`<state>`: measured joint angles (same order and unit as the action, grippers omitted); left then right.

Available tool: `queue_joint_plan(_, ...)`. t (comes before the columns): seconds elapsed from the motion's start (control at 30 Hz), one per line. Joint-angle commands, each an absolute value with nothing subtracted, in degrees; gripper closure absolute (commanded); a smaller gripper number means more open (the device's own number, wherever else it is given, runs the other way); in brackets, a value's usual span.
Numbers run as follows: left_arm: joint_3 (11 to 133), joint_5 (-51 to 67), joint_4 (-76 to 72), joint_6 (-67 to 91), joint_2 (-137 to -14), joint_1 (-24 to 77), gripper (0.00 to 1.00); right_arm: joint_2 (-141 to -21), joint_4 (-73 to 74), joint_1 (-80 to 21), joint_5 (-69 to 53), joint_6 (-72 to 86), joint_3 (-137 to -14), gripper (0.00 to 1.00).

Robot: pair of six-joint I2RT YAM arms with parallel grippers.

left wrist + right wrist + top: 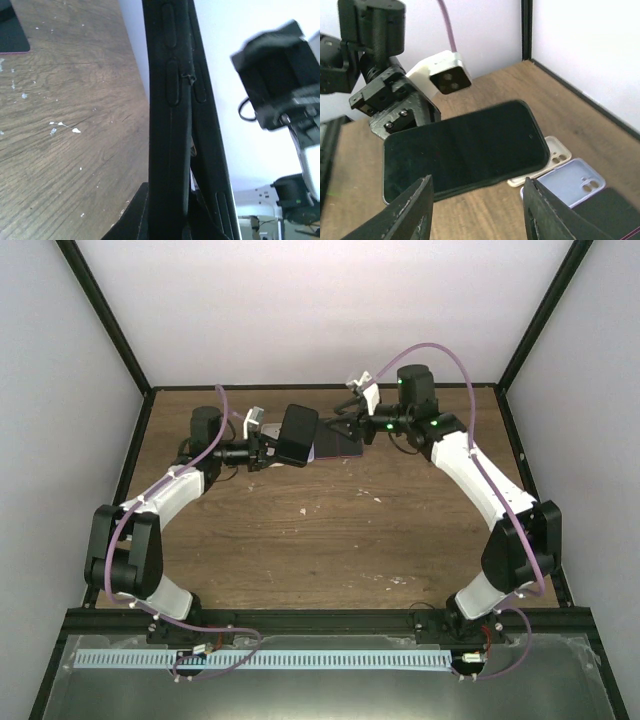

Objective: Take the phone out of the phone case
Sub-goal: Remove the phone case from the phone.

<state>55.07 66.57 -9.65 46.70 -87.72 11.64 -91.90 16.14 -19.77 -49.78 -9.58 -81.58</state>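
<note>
Two spare cases (570, 182) near phone (465, 145)

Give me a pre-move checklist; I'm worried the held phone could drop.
1. Left gripper clamped on the black rectangular phone in its black case: ok.
2. Right gripper open: ok.
3. Phone's near edge between the right fingers: cannot tell, depth unclear.
4. Case lip lifted off the phone: cannot tell.
5. Cream phone case and lavender phone case lie on the wooden table, apart from the phone: ok.
</note>
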Motion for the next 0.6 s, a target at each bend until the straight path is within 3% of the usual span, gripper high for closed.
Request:
queue_joint_plan(0.0, 56.9, 66.5, -10.5, 52.1, -88.7, 11.1, 1.0, -89.0, 13.0, -24.2, -37.1, -18.6, -79.6, 0.53)
queue_joint_plan(0.1, 60.7, 63.2, -1.3, 50.5, -90.4, 10.9, 1.0, -88.4, 12.3, -27.4, -32.2, -22.3, -78.7, 0.53)
queue_joint_plan(0.57, 63.5, 58.3, 4.2, 58.0, -93.6, 10.4, 1.0, -90.2, 10.2, -38.5, -21.1, -36.1, -76.3, 0.54)
